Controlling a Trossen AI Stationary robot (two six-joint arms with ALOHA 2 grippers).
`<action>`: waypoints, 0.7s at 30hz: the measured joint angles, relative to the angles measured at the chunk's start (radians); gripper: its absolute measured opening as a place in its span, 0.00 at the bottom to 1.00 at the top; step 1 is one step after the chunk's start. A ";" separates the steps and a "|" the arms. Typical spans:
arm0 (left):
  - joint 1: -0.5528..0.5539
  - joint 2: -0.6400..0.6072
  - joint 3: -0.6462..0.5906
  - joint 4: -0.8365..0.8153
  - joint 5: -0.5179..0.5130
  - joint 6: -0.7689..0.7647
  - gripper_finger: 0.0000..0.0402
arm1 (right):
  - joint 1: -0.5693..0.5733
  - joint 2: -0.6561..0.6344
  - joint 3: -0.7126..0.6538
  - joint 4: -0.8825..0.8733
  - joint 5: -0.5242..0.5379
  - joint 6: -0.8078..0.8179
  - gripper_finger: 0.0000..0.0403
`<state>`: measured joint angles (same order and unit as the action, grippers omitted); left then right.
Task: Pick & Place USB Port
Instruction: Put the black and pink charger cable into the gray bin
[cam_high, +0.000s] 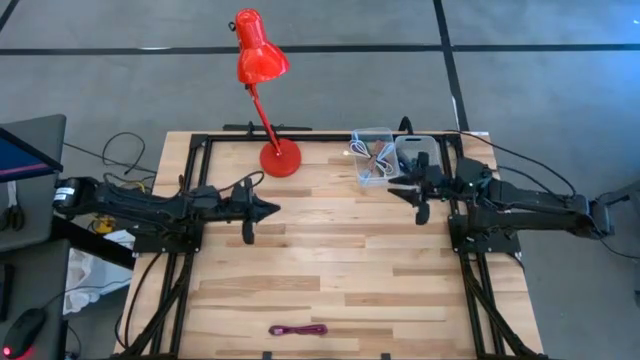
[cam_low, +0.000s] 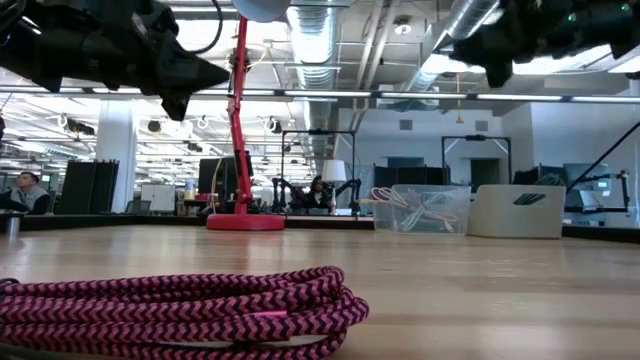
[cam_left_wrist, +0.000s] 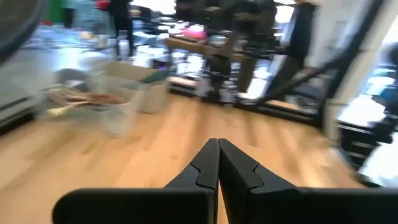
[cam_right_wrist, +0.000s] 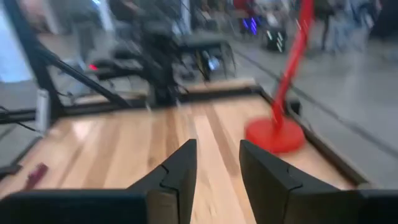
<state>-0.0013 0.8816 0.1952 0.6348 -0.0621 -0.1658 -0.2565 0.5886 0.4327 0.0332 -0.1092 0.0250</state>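
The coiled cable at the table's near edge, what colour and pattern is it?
The braided cable is pink with a dark chevron weave, clearest in the low view.

Two dark jointed arms (cam_high: 150, 208), black cables trailing, angular black pincer (cam_left_wrist: 217, 165) fingers.

Bright, even overhead light with faint shadows; both wrist views smear with blur, backgrounds unfocused.

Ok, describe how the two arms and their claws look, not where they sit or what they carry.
Both arms are dark, near black, built of jointed segments with black cables trailing from their bases. The left claw has two matte black fingers with stepped, notched inner edges tapering to points. The right claw has the same angular black fingers. A white label shows on the left arm near its base.
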 joint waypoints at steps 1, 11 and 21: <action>0.000 0.013 0.005 0.000 -0.037 0.000 0.02 | 0.015 0.000 0.000 0.031 -0.006 -0.013 0.28; 0.007 0.152 0.023 0.002 0.091 -0.127 0.02 | 0.105 0.008 0.000 0.175 -0.050 -0.035 0.28; -0.149 0.299 0.044 0.006 0.159 -0.446 0.02 | 0.106 0.008 0.000 0.159 -0.049 -0.034 0.28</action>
<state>-0.1500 1.1806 0.2392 0.6412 0.0972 -0.6118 -0.1505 0.5969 0.4328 0.1918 -0.1581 -0.0095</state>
